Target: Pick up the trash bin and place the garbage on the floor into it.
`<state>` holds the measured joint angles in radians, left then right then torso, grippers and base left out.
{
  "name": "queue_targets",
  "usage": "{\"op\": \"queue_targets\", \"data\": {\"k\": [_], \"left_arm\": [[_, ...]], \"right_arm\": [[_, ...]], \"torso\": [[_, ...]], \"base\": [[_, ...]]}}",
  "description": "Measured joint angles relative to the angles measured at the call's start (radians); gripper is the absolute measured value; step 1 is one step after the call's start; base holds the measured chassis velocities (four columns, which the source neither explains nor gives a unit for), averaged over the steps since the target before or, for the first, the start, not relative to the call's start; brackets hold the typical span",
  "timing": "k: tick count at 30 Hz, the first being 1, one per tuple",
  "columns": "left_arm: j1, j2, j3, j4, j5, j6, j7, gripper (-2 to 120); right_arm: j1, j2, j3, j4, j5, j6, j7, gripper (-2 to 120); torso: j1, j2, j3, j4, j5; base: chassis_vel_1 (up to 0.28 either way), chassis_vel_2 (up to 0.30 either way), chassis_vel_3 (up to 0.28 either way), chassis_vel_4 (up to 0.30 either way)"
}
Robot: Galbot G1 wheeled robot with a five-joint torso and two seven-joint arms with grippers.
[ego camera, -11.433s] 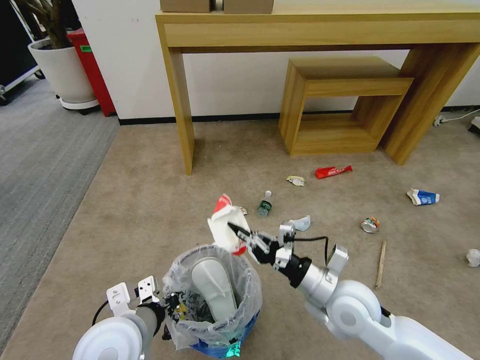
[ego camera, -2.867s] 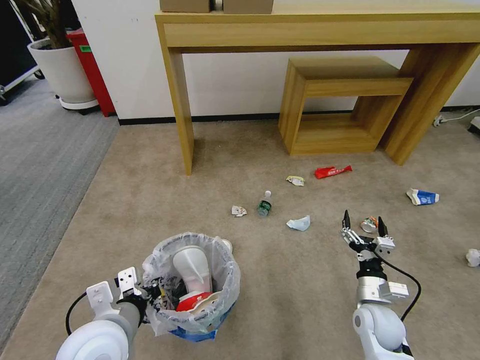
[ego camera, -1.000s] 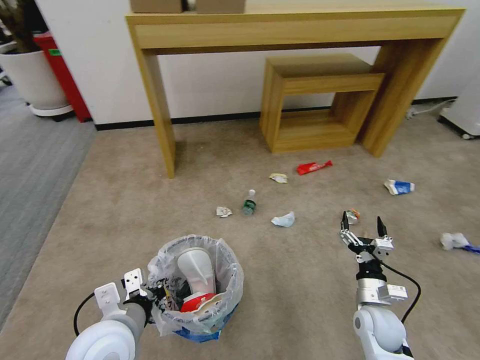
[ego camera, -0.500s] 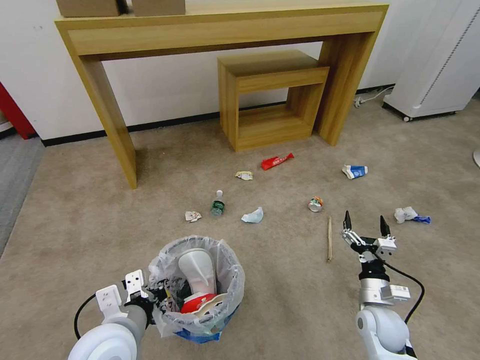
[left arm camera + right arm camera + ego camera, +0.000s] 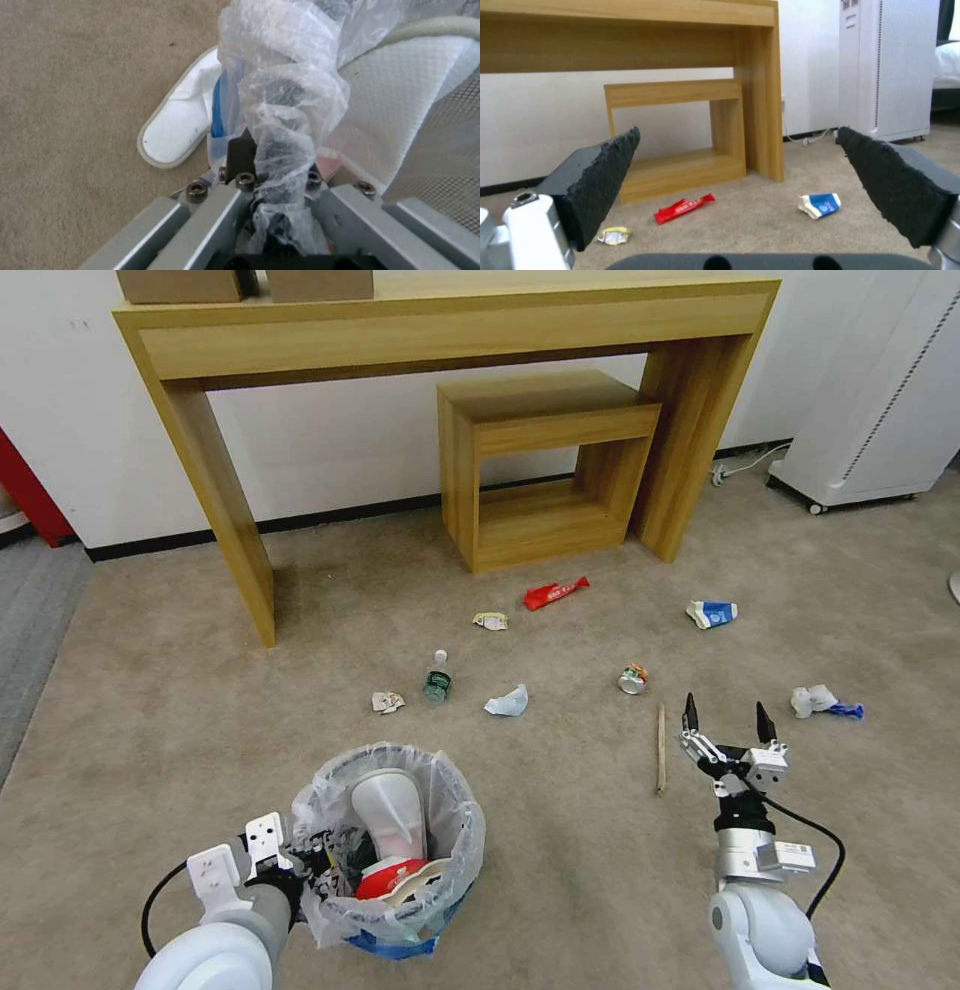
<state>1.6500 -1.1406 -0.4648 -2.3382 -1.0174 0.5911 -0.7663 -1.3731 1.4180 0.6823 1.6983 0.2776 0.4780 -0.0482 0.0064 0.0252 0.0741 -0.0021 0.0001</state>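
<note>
Jaws apart, right gripper (image 5: 723,717) beside stick (image 5: 660,748) pointing away.

White rounded arm shells, silver wrist cuffs, black cables; right claw (image 5: 722,717) black textured pads, grey brackets, bolts.

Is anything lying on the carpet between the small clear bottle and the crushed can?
Yes: in the head view a crumpled pale blue-white scrap lies between the small clear bottle and the crushed can.

Lighting: bright, even, indoor; soft shadow beneath the bench (image 5: 440,330). Head view bowed at edges. Wrist views soft, blurred.
</note>
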Motion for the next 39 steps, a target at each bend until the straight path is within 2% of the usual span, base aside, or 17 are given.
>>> {"op": "queue_targets", "data": {"k": [34,39], "left_arm": [[0.001,0.01,-0.009,-0.002,-0.012,0.0,-0.006,0],[0.004,0.007,-0.007,-0.006,-0.014,0.0,-0.01,0]], "right_arm": [[0.005,0.012,-0.016,0.008,0.007,0.028,-0.004,100],[0.0,0.012,-0.018,0.018,0.003,0.039,-0.029,100]], "torso": [[0.0,0.0,0.0,0.0,-0.0001],[0.0,0.0,0.0,-0.0001,0.0]], "base": [[0.0,0.0,0.0,0.0],[0.0,0.0,0.0,0.0]]}}
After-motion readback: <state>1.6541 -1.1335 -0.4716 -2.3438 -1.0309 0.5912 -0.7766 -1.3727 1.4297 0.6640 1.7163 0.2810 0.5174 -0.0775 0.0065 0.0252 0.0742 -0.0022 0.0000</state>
